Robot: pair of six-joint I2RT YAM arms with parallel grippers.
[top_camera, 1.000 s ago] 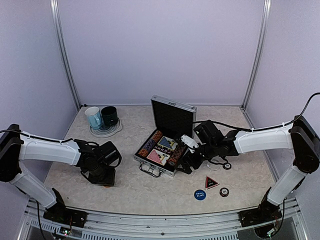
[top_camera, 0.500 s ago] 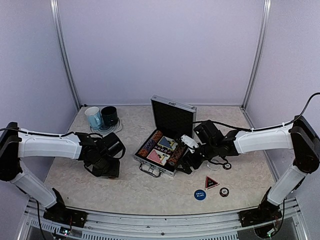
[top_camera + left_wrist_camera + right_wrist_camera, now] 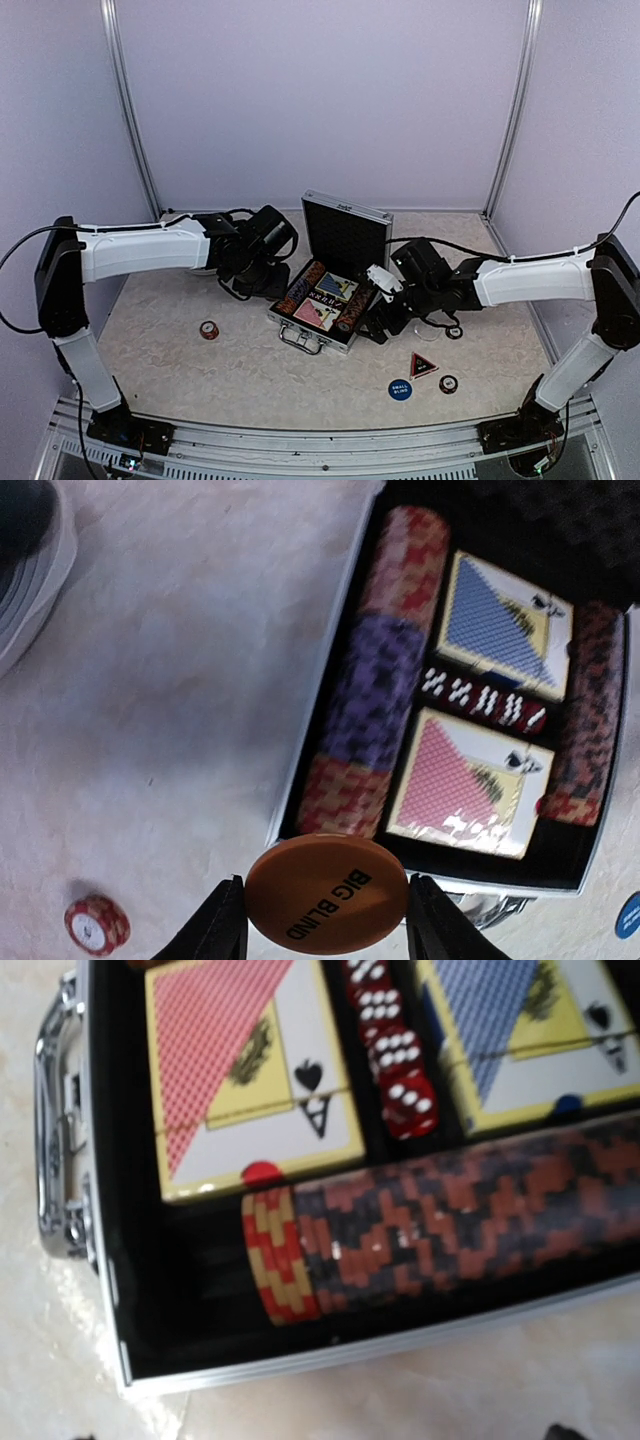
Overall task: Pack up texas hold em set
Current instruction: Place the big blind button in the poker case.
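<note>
The left end effector (image 3: 327, 921) clamps a smooth round orange disc (image 3: 327, 895) (lettered BIG BLIND), silver-rimmed case (image 3: 303, 742) just beyond; the right end effector (image 3: 378, 322) grip is unclear.

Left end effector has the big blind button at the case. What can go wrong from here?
1. The BIG BLIND button is pinched by its edges in the left end effector; it may slip or land on the chip rows.
2. The right end effector sits at the case's right edge; arms may clash.
3. A stray chip lies apart on the table, easily missed.
</note>
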